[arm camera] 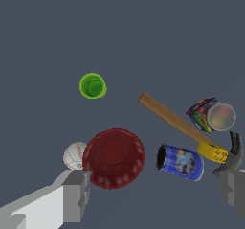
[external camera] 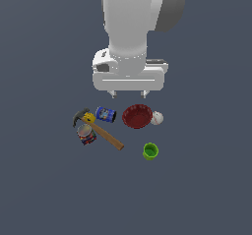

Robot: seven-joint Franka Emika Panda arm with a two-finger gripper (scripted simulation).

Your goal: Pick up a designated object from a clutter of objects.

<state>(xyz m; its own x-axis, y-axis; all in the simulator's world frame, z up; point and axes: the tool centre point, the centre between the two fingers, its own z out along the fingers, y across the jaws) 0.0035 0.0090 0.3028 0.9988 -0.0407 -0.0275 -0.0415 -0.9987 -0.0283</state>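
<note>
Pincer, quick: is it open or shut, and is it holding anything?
Pincer: open and holding nothing; its fingers are spread wide above the red bowl.

The dark red bowl (external camera: 137, 116) (arm camera: 114, 158) sits upright on the grey worktop (external camera: 44, 180) — round, shallow, the widest of the group, its open side up. The white baseball (external camera: 157, 117) (arm camera: 74, 155) touches its rim on the exterior view's right. On the other side the blue can (external camera: 106, 114) (arm camera: 180, 162) lies tipped over, near the bowl but apart. Further that way the hammer (external camera: 101, 130) (arm camera: 182, 125) lies flat — wooden handle, black head — with the red-and-blue can (external camera: 86, 134) (arm camera: 210, 115) right against its handle. The small green cup (external camera: 150, 151) (arm camera: 93, 85) stands upright, apart from the rest.
</note>
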